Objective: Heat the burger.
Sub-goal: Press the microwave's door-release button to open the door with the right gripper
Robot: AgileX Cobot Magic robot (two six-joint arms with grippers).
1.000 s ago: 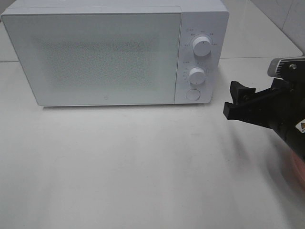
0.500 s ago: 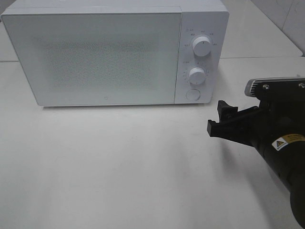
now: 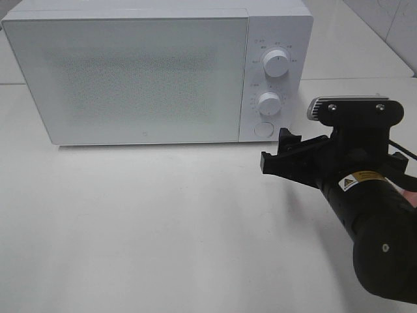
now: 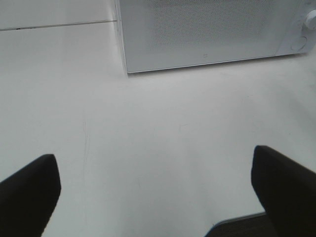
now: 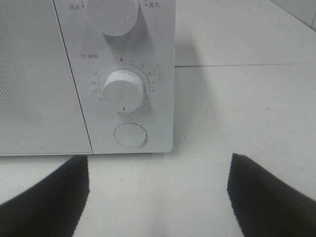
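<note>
R tool point(image 3: 275, 150), jaws apart, just before round btn point(image 3: 263, 128) on shut microwave point(image 3: 156, 78).

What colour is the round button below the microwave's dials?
White: the round button shows clearest in right wrist view.

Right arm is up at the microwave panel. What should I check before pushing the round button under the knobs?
1. The microwave door is shut: ok, it needs opening.
2. The right gripper is open and empty: ok.
3. The round button lies ahead of it, untouched, slightly off centre: ok.
4. The lower knob is clear of the fingers: ok.
5. The left gripper is open above the table: ok.
6. The burger is ready to load: cannot tell, no view shows it.
</note>
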